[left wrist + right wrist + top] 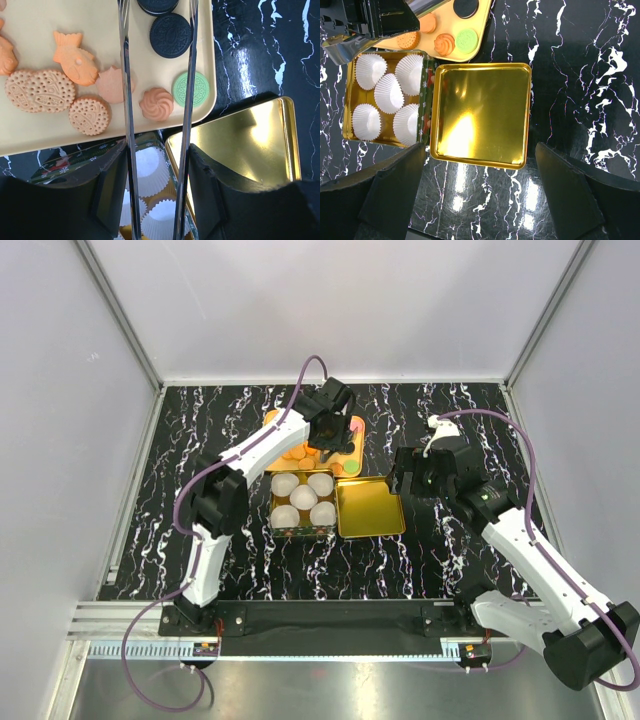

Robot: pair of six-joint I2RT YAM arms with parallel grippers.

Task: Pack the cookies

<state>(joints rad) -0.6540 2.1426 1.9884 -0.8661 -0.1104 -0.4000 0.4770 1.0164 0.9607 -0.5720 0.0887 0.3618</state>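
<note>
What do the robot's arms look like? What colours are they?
The left arm and the right arm are both made of white tubes joined by chunky black joints. A thin purple cable loops along each one. The left end effector and the right end effector are black, each with two thick wedge-shaped fingers.
</note>
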